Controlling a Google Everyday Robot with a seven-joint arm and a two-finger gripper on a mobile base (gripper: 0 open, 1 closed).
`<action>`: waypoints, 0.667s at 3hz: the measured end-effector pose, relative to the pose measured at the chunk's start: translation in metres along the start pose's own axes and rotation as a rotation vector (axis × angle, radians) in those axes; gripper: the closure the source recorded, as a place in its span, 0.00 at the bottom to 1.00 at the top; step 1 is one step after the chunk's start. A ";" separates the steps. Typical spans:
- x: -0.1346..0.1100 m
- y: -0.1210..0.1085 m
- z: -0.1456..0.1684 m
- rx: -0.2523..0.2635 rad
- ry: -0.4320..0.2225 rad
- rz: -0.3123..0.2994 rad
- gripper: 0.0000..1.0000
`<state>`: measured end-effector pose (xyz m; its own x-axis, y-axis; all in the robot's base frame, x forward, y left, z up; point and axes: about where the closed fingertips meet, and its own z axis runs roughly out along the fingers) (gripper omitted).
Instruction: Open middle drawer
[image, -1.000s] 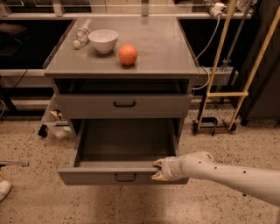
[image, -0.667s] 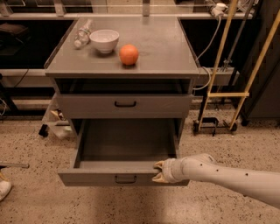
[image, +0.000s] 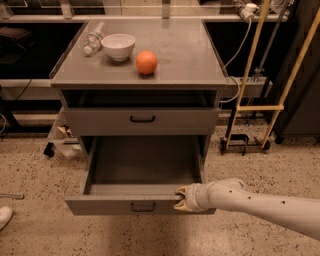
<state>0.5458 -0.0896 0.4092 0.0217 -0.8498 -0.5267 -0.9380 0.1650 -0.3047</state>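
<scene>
One drawer, the middle drawer (image: 100, 205), stays pulled out (unchanged), claw (image: 181, 198) still pinching its front rim.

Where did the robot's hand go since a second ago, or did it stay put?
Yes, slightly. The gripper, at the front of the open drawer, moved a little down the picture, away from the cabinet top, toward the camera.

The arm (image: 260, 202) is white, smooth and tapering, dotted with small dark screws, with a ribbed white wrist. Its tan gripper (image: 183, 198) sits at the front rim of the middle drawer (image: 110, 205).
</scene>
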 end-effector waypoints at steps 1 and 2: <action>0.002 0.008 -0.003 -0.006 0.000 0.000 1.00; 0.001 0.008 -0.003 -0.006 0.000 0.000 1.00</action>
<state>0.5376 -0.0908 0.4090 0.0220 -0.8496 -0.5269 -0.9402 0.1616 -0.2998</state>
